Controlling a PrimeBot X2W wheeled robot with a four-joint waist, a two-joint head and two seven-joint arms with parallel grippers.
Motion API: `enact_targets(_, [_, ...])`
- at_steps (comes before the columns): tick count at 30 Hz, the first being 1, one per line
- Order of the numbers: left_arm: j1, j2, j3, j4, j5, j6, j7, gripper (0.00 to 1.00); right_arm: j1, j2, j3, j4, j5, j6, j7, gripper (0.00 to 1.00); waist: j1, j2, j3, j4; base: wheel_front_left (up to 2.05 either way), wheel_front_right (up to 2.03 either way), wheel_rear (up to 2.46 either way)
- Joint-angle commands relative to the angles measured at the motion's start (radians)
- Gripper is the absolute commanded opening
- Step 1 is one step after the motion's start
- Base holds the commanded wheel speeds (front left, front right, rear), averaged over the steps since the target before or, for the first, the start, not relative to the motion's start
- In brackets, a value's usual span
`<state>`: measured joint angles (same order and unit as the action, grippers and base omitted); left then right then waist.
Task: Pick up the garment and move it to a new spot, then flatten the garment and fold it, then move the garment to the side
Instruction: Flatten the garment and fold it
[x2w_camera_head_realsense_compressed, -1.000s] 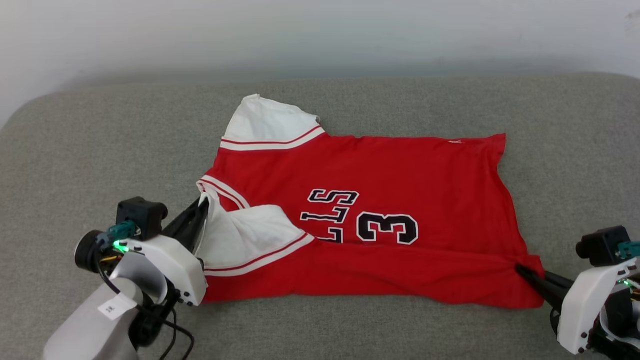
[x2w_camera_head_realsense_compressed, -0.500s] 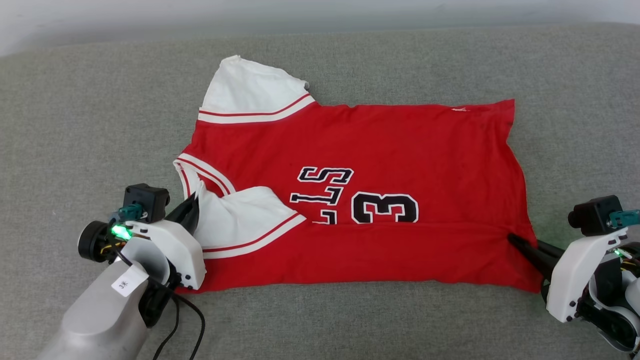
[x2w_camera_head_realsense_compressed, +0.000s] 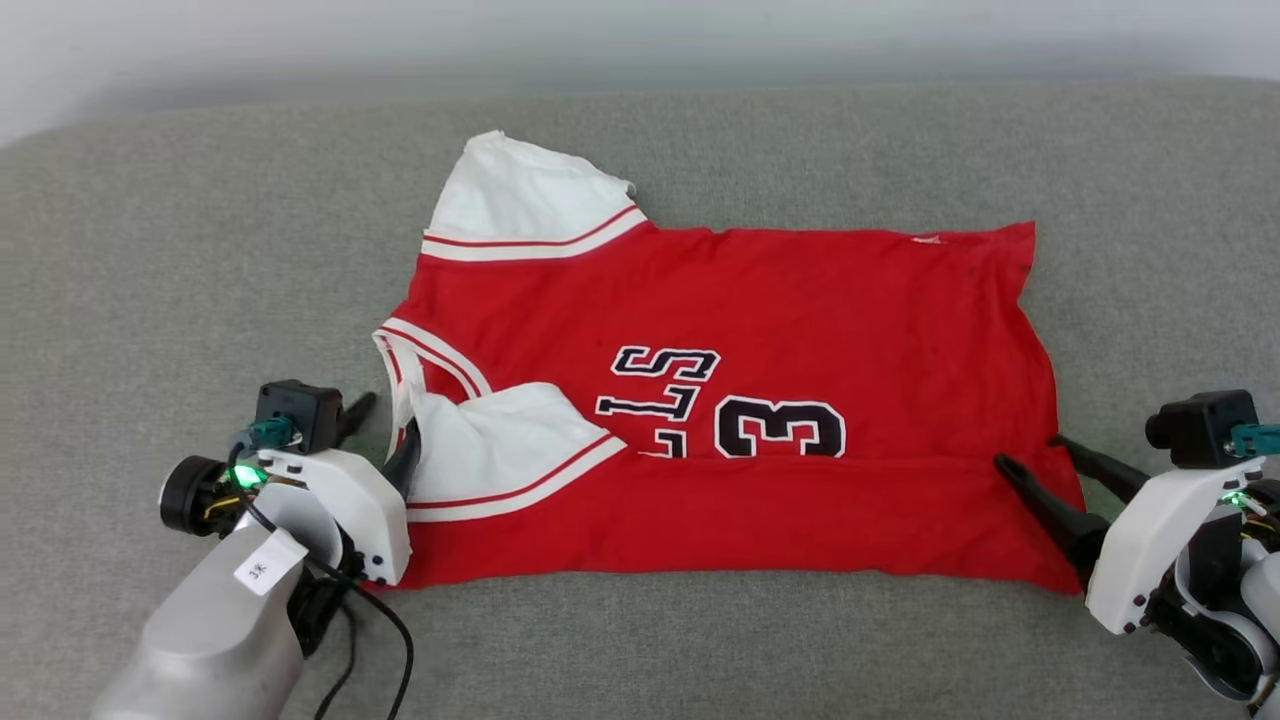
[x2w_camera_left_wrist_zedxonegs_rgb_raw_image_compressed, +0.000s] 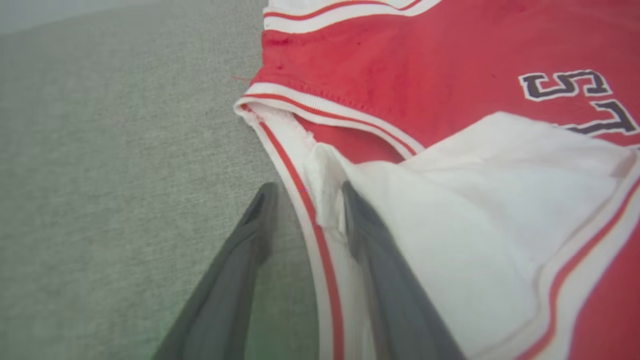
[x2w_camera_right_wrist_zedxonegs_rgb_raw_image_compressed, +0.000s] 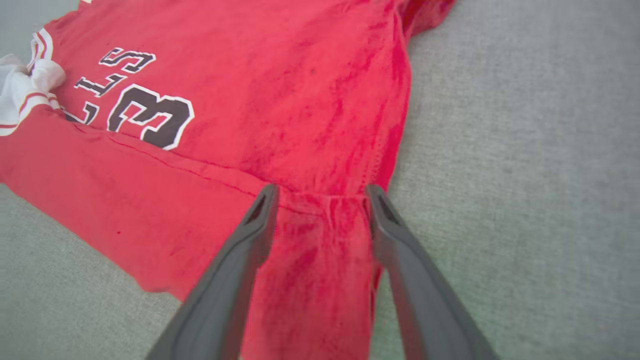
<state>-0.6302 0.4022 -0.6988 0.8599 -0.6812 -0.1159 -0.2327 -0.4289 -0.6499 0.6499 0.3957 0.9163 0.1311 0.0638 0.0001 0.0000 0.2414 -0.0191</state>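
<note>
Your left tool (x2w_camera_head_realsense_compressed: 388, 432) has its two dark fingers spread. One fingertip rests on the grey fabric surface (x2w_camera_head_realsense_compressed: 200, 250) just outside the neckline. The other lies against the white sleeve (x2w_camera_head_realsense_compressed: 500, 440) that is folded in over the chest. In the left wrist view the striped collar trim (x2w_camera_left_wrist_zedxonegs_rgb_raw_image_compressed: 317, 240) runs through the gap between them, and neither finger presses it.

Your right tool (x2w_camera_head_realsense_compressed: 1030, 452) is spread as well, and it straddles the near corner of the hem. In the right wrist view a puckered strip of red cloth lies in the gap; one finger lies over the red cloth and the other sits at the hem's edge, with bare grey fabric beyond it. Nothing is pinched.

The garment (x2w_camera_head_realsense_compressed: 750, 300) lies flat on the grey surface between your two tools, front side up, with the neck toward the left tool and the hem toward the right one. Its near long edge is turned up over the body, and the fold line runs from the folded sleeve across to the right tool's fingertips — it cuts off the lower part of the black lettering (x2w_camera_head_realsense_compressed: 665, 390) and touches the base of the number 3 (x2w_camera_head_realsense_compressed: 780, 430). The other white sleeve (x2w_camera_head_realsense_compressed: 520, 195) lies open on the far side of the left tool, well apart from it.
</note>
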Motion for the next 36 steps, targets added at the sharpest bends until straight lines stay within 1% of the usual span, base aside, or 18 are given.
enact_targets(1, [-0.018,0.006,0.008,0.003,-0.01,-0.005,-0.009,1.0,0.023,-0.003,-0.015,-0.012,-0.004,-0.001,-0.022,1.0,-0.0001,0.0,-0.034,0.014,0.0,0.0,0.0])
enact_targets(5, [-0.031,0.028,0.013,-0.009,-0.02,-0.006,0.004,1.0,0.06,-0.006,-0.044,-0.031,-0.011,-0.001,-0.054,1.0,-0.0001,0.0,-0.082,0.029,0.0,0.0,0.0])
enact_targets(8, [-0.044,0.049,0.006,-0.037,-0.037,-0.01,0.058,1.0,0.087,-0.006,-0.064,-0.044,-0.02,-0.001,-0.062,1.0,-0.0001,0.0,-0.111,0.037,0.0,0.0,0.0])
enact_targets(11, [-0.062,0.075,-0.008,-0.075,-0.056,-0.011,0.138,1.0,0.111,0.001,-0.087,-0.053,-0.03,-0.001,-0.061,1.0,-0.0001,0.0,-0.131,0.045,0.0,0.0,0.0])
enact_targets(15, [-0.085,0.098,-0.019,-0.129,-0.113,-0.013,0.3,1.0,0.135,0.011,-0.113,-0.065,-0.047,-0.001,-0.048,1.0,-0.0001,0.0,-0.146,0.054,0.0,0.0,0.0])
enact_targets(21, [-0.116,0.132,-0.048,-0.196,-0.213,-0.013,0.616,1.0,0.153,0.027,-0.145,-0.083,-0.066,-0.001,-0.028,1.0,-0.0001,0.0,-0.153,0.057,0.0,0.0,0.0])
enact_targets(26, [-0.121,0.153,-0.075,-0.238,-0.277,-0.012,0.838,1.0,0.162,0.04,-0.161,-0.092,-0.072,-0.001,-0.006,1.0,-0.0001,0.0,-0.154,0.05,0.0,0.0,0.0])
enact_targets(27, [-0.121,0.153,-0.075,-0.238,-0.277,-0.012,0.838,1.0,0.162,0.04,-0.161,-0.092,-0.072,-0.001,-0.006,1.0,-0.0001,0.0,-0.154,0.05,0.0,0.0,0.0])
enact_targets(31, [-0.108,0.167,-0.1,-0.276,-0.299,-0.006,0.946,1.0,0.162,0.045,-0.171,-0.1,-0.078,-0.001,0.004,1.0,-0.0001,0.0,-0.147,0.042,0.0,0.0,0.0])
enact_targets(36, [-0.076,0.176,-0.129,-0.31,-0.321,-0.005,1.03,1.0,0.154,0.055,-0.178,-0.107,-0.083,-0.001,0.013,1.0,-0.0001,0.0,-0.126,0.028,0.0,0.0,0.0])
